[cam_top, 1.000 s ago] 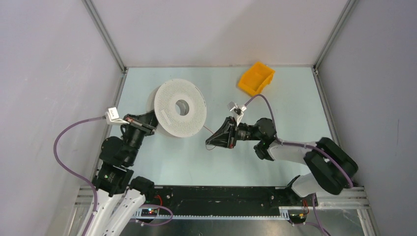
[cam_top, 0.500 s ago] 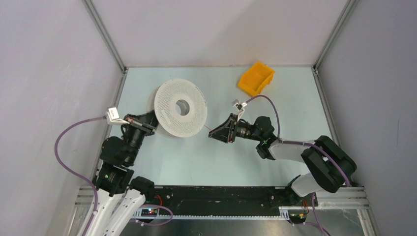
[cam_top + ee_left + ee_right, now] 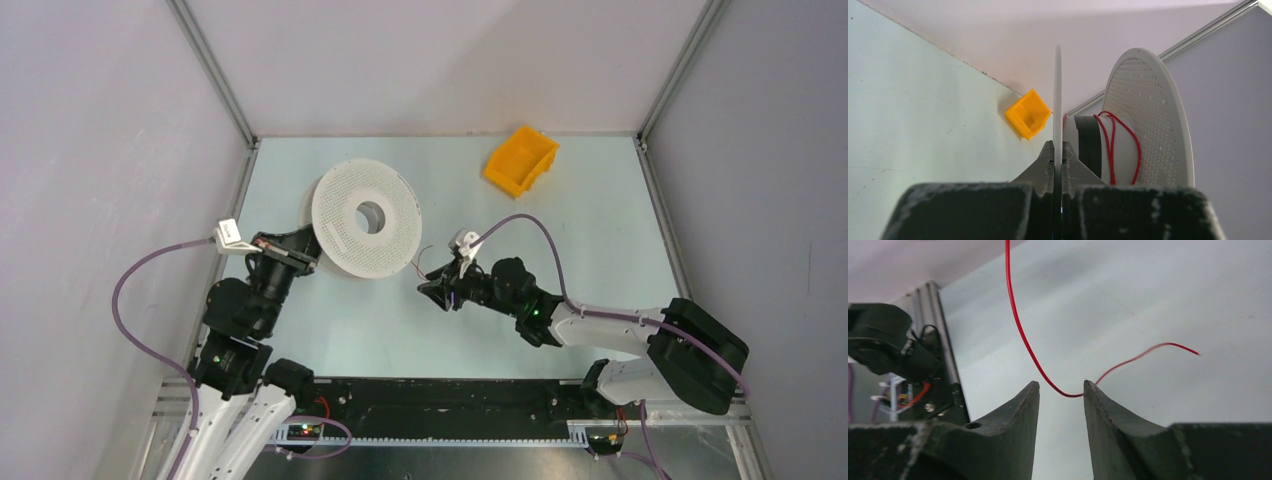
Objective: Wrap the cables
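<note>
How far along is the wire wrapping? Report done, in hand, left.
Done: a few turns of thin red wire sit on the white perforated plastic spool. In hand: the left arm's jaws are shut on its flange; the right arm's jaws stand open around the loose tail, not gripping it. Left: wind that tail on.

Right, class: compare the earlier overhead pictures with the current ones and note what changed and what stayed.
The right gripper opened, releasing the red wire, which now hangs loose between its parted jaws. Its arm moved lower and the wrist turned. Unchanged: the left gripper shut on the flange of the spool, and the orange bin.
</note>
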Available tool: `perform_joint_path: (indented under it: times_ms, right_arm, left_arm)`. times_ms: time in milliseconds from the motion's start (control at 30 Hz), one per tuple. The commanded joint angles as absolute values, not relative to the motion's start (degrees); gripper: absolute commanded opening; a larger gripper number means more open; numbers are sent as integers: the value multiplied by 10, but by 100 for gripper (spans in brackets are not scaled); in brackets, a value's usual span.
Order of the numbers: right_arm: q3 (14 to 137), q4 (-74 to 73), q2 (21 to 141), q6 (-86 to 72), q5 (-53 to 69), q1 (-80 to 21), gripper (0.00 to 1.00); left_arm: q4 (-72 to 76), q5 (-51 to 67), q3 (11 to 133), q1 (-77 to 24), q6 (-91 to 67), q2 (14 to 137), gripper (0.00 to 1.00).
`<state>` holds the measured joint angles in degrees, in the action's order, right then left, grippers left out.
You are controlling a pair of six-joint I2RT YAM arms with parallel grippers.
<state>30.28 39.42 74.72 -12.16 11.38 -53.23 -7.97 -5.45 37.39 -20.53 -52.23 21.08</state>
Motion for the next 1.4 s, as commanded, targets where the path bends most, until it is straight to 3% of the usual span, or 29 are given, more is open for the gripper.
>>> perform_joint_path:
  times_ms: [0, 333, 467, 600, 667, 1000, 1133, 1367]
  right_arm:
    - [328, 370, 742, -28, -8, -563, 43]
    - [329, 423, 776, -3, -94, -592, 38]
    - [329, 431, 778, -2, -129, -593, 28]
    - [329, 421, 774, -3, -124, -592, 10]
    - [329, 404, 764, -3, -97, -591, 0]
    - [329, 332, 628, -69, 308, -506, 0]
    - [329, 390, 615, -120, 427, -487, 0]
    - [329, 537, 655, -256, 519, -488, 0]
  left_arm:
    - [-16, -68, 377, -201, -553, 201, 0]
    - [-17, -83, 362, -201, -579, 187, 0]
    - [-18, -89, 359, -201, -580, 181, 0]
    - [-19, -94, 357, -201, -581, 177, 0]
    - [-19, -96, 357, -201, -580, 177, 0]
    - [-20, -85, 363, -200, -561, 182, 0]
    - [-18, -74, 364, -200, -558, 191, 0]
    - [-4, -68, 356, -200, -569, 199, 0]
